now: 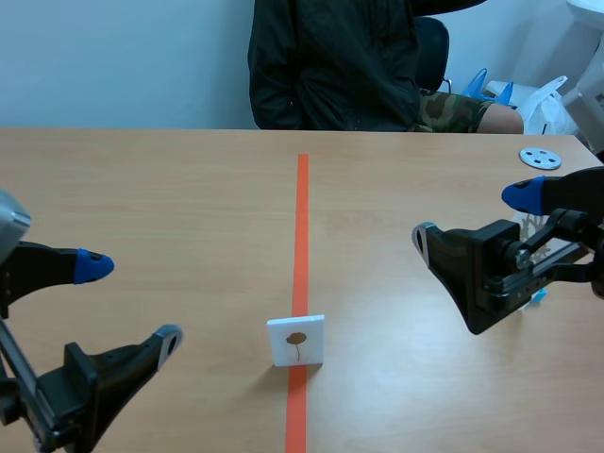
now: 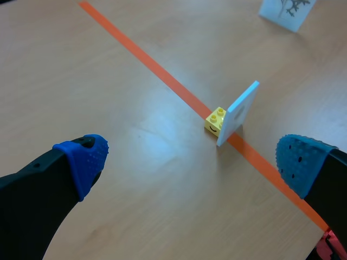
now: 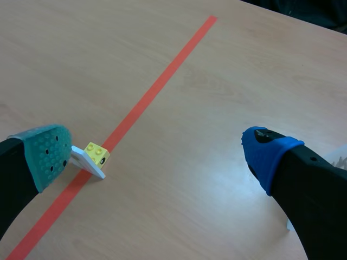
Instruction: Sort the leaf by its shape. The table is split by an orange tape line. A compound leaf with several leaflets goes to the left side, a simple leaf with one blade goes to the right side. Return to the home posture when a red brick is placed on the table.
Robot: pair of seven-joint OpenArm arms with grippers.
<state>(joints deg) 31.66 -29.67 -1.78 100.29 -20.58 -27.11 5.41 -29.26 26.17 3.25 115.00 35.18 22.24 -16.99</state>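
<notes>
A small white card (image 1: 296, 340) showing one brown leaf with a single blade stands upright on the orange tape line (image 1: 302, 217), near the table's front. In the wrist views the card (image 2: 237, 112) (image 3: 89, 165) is held up by a yellow brick (image 2: 216, 120) (image 3: 96, 153) at its back. My left gripper (image 1: 132, 302) (image 2: 192, 162) hovers open on the left side, short of the card. Open too, my right gripper (image 1: 472, 215) (image 3: 157, 154) hangs above the right side, with the card off beside its grey-green pad. Neither holds anything.
A second white card (image 2: 286, 12) with a branching leaf drawing stands on the right side, partly hidden behind my right arm. Near the far right edge lies a grey disc (image 1: 540, 158). A person (image 1: 340, 66) sits across the table.
</notes>
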